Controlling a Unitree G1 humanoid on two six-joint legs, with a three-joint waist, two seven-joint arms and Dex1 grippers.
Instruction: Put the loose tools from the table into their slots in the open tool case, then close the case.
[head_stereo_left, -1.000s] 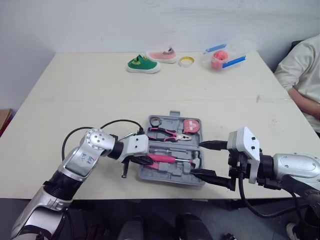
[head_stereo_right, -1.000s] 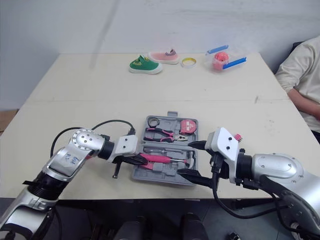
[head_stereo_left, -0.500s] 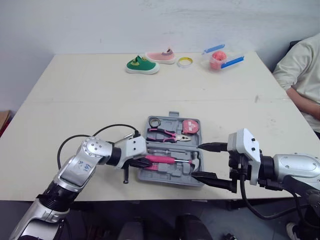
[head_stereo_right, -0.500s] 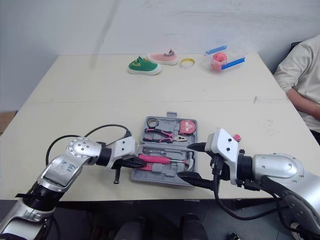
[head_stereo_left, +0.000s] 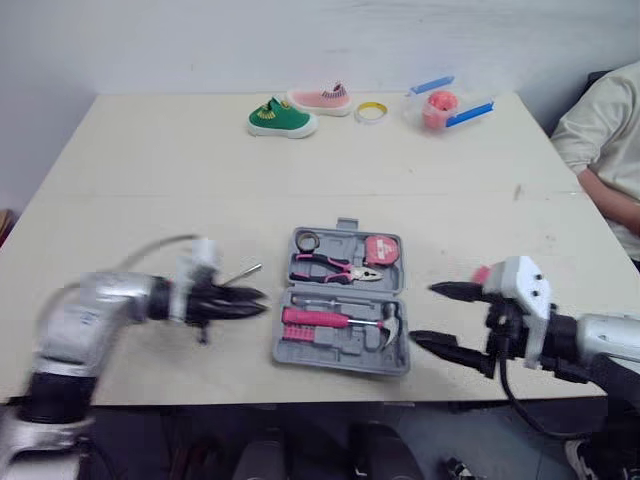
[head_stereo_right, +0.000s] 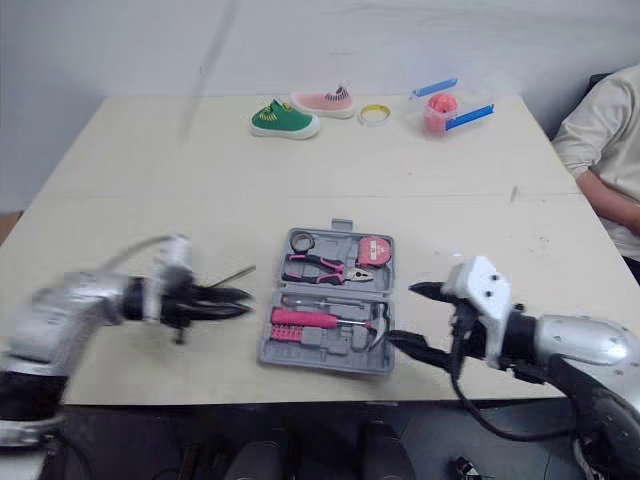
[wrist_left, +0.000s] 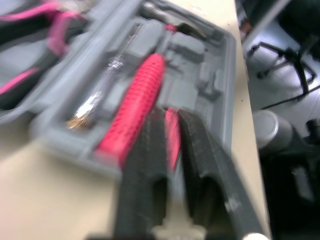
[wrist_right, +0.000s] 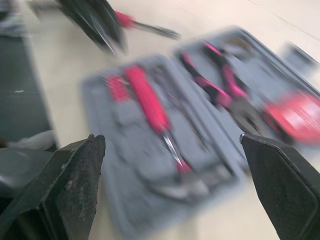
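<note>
You have several slots filled in the grey plastic tool case (head_stereo_left: 340, 358) open between your end effectors, but a slim pink-handled screwdriver (head_stereo_left: 244, 272) lies on the table just beside it, the left end effector is empty, the right end effector (head_stereo_left: 422, 313) gapes wide, and closing remains.

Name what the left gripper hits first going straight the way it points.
Likely the left rim of the tool case, then the hammer just inside. The left gripper, nearly shut and empty, points at that half; height is unclear.
</note>
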